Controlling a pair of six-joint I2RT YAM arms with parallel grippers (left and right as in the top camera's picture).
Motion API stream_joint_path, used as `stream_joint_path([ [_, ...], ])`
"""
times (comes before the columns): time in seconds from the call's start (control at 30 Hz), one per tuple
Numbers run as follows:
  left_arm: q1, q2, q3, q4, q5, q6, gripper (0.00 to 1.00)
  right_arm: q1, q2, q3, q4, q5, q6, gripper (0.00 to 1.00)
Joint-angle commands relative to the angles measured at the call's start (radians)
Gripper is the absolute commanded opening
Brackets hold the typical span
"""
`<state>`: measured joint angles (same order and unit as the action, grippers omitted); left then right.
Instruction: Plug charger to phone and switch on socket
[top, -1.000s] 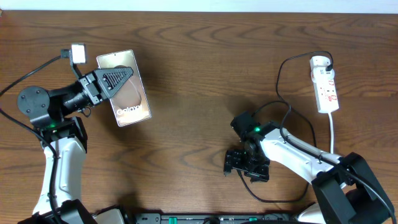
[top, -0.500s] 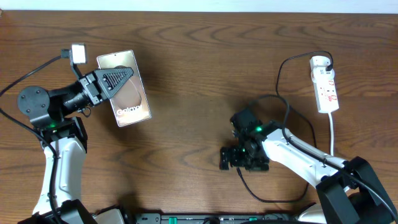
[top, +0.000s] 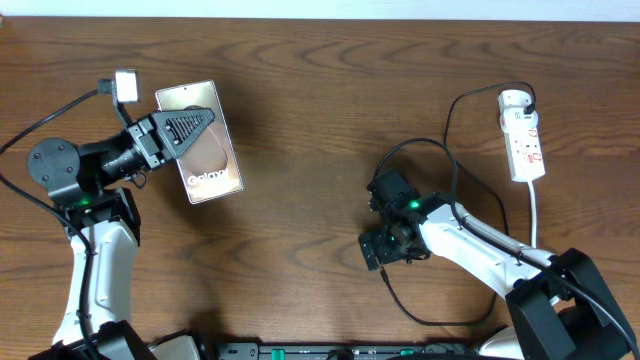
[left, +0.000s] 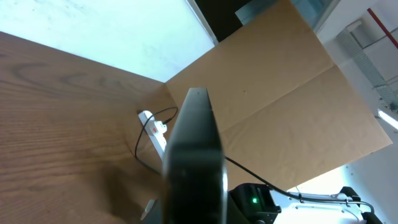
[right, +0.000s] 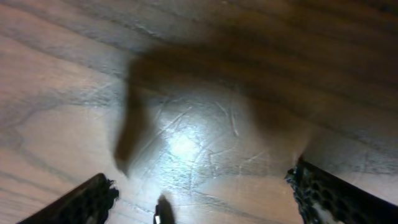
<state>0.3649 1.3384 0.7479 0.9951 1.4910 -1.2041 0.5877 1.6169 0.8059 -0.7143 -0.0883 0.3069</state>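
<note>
Two fingers of the left gripper (top: 207, 115) pinching the phone (top: 208, 168), right gripper (top: 386, 250) fingers (right: 86, 199) spread wide over the table (top: 300, 210), gripping nothing, charger cable (top: 449, 120) looping close behind them, untouched.

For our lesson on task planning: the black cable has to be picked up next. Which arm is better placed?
Right. Its end effector is open and low over the table, beside the cable loop. The left end effector is shut on the phone, far across the table.
</note>
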Motion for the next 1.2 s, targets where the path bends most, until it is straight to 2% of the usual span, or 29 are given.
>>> stream_joint_path([
  [0.0, 0.003, -0.02, 0.002, 0.009, 0.004, 0.005, 0.08, 0.009, 0.072, -0.067, -0.01, 0.007, 0.003, 0.87],
  [0.17, 0.003, -0.02, 0.002, 0.009, 0.004, 0.006, 0.07, 0.042, 0.072, -0.067, -0.003, 0.007, -0.002, 0.92],
  [0.33, 0.003, -0.02, 0.002, 0.009, 0.004, 0.006, 0.07, 0.05, 0.072, -0.06, 0.005, 0.0, -0.001, 0.93],
  [0.53, 0.003, -0.02, 0.002, 0.009, 0.0, 0.006, 0.08, 0.05, 0.072, 0.01, -0.059, -0.053, -0.046, 0.97],
  [0.73, 0.003, -0.019, 0.002, 0.009, 0.0, 0.021, 0.07, 0.05, 0.072, 0.092, -0.181, -0.126, -0.058, 0.9],
  [0.97, 0.003, -0.019, 0.002, 0.009, 0.001, 0.021, 0.07, 0.056, 0.072, 0.122, -0.274, -0.127, -0.062, 0.88],
  [1.17, 0.003, -0.019, 0.002, 0.009, 0.001, 0.021, 0.07, 0.062, 0.072, 0.122, -0.293, -0.127, -0.052, 0.76],
])
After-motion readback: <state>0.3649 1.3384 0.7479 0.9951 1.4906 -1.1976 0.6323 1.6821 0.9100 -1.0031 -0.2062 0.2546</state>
